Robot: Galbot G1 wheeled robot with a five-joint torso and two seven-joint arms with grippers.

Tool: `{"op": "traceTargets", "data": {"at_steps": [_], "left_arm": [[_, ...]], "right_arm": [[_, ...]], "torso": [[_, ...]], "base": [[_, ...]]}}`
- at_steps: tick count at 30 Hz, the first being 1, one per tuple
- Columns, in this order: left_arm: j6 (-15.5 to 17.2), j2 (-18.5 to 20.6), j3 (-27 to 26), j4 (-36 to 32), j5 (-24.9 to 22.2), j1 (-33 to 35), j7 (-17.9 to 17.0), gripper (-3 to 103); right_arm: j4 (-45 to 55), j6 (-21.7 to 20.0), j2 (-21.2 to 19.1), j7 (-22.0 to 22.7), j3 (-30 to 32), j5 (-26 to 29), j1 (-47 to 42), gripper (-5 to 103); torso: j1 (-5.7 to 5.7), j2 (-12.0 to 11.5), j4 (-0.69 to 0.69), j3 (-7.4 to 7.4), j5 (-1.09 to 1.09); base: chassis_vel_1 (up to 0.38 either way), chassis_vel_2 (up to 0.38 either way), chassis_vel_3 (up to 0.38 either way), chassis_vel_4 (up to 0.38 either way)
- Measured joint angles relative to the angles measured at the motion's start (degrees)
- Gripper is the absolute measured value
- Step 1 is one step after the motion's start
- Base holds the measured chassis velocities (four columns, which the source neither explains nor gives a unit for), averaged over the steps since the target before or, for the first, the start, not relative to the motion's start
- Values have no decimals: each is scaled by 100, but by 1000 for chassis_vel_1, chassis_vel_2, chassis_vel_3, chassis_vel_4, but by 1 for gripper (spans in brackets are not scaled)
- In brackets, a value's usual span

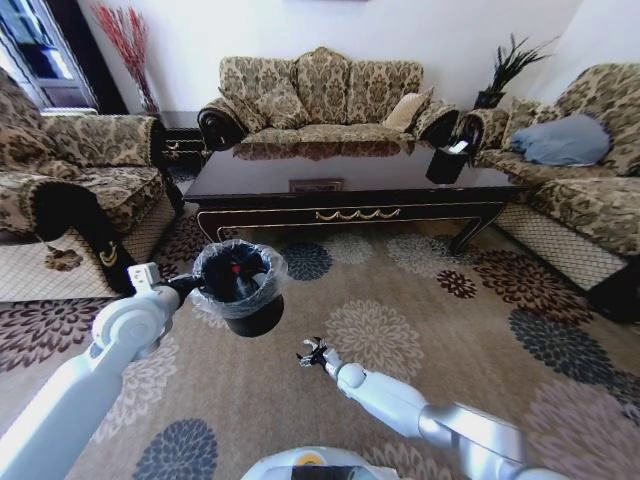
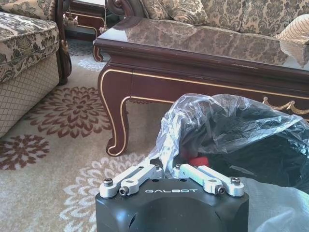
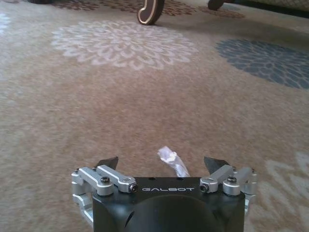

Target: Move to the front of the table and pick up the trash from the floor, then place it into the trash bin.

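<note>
Now right claw (image 3: 164, 166) open, low over scrap (image 3: 173, 161).

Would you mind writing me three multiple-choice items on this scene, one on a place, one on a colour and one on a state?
1. Where is the trash bin?
A. On the table
B. On the sofa
C. At the left gripper, above the floor

2. What colour is the item visible inside the bin?
A. Red
B. Green
C. Blue

3. How does the right gripper stand?
A. Shut on a bottle
B. Open, a small white scrap between its fingers
C. Shut on the bin's rim

Answers:
1 C: in the head view the left gripper is shut on the bin's plastic liner, over the floor in front of the table.
2 A: a red item shows inside the bin.
3 B: the right gripper has its fingers spread, with the white scrap on the floor between them.
</note>
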Motion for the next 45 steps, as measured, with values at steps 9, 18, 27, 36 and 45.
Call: {"op": "traceTargets", "data": {"at_steps": [9,18,27,36,45], "left_arm": [[1,-72,119,20,52,-24,-1,5],[1,-77,159,9,71,-11,-5,5],[1,-135,154,19,133,51,-7,5],[-11,-163,185,166,154,37,-10,5],[-35,-411,356,331,359,204,-7,5]], "right_arm": [[1,-15,-132,10,135,3,-22,71],[-34,-42,-140,22,237,-119,-96,38],[188,-42,-212,78,284,-139,-195,2],[1086,135,-826,222,518,-72,-261,0],[1997,365,-1556,176,1653,-64,-86,0]], "torso": [[0,0,-1,0,0],[0,0,0,0,0],[0,0,0,0,1],[0,0,-1,0,1],[0,0,0,0,0]], "base": [[0,0,0,0],[0,0,0,0],[0,0,0,0],[0,0,0,0],[0,0,0,0]]}}
